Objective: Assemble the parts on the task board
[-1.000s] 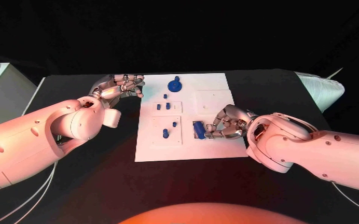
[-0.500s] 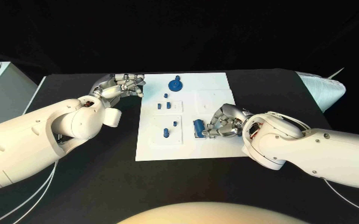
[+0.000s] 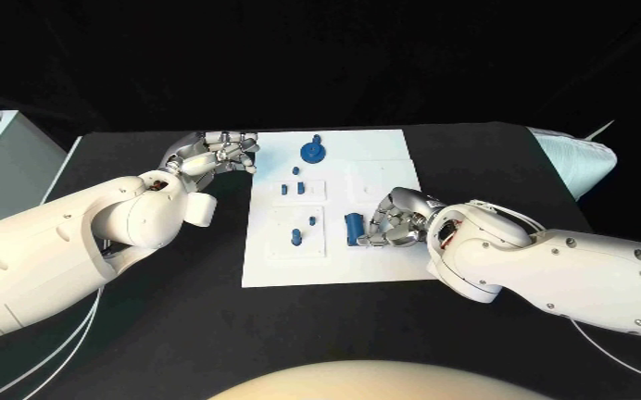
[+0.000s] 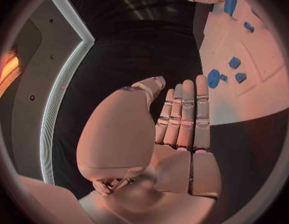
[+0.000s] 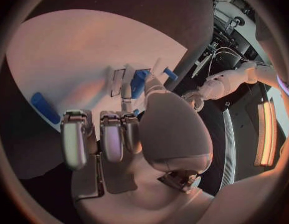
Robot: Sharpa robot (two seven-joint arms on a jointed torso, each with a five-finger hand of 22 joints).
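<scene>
The white task board [image 3: 387, 155] lies in the middle of the black table. On it are a round blue part [image 3: 311, 151] at the far end and several small blue pegs [image 3: 302, 187] standing in its raised squares. My right hand [image 3: 396, 219] is over the board's right side and pinches a long blue block [image 3: 353, 227] between thumb and a finger; the right wrist view shows that block [image 5: 140, 82] beside a rectangular slot. My left hand [image 3: 214, 153] stays off the board's far left corner with its fingers [image 4: 185, 112] straight, side by side, holding nothing.
A white bundle [image 3: 577, 161] lies at the table's right edge and a pale box [image 3: 17, 164] stands past its left edge. Thin cables [image 3: 54, 349] hang at the lower left. Another blue piece [image 5: 44, 107] lies on the board apart from my right hand.
My right hand has hardly moved, with the blue block in it. My left hand has kept still.
</scene>
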